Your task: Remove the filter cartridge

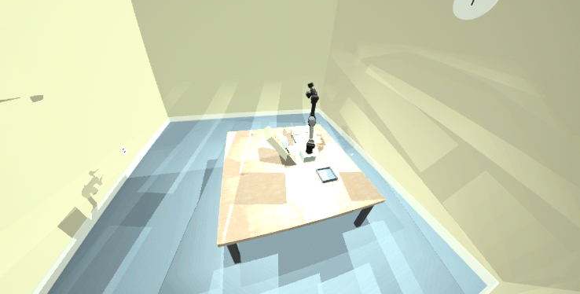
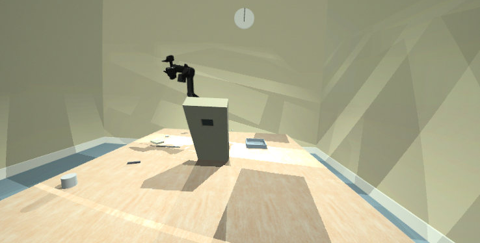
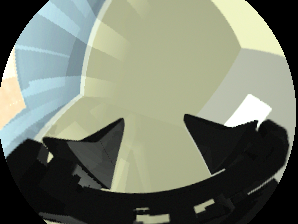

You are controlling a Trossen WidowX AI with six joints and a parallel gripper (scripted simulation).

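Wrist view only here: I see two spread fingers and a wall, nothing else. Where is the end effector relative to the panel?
Observer: The end effector is open and raised high, above the top edge of the panel, touching nothing.
Operator: Can you see the cartridge?
Observer: No. The exterior view shows only the panel side that faces away from the arm, and in the top view the panel is too small to tell.
Operator: And the tray?
Observer: The blue tray lies on the table beside the panel, apart from it. I see no cartridge in it.
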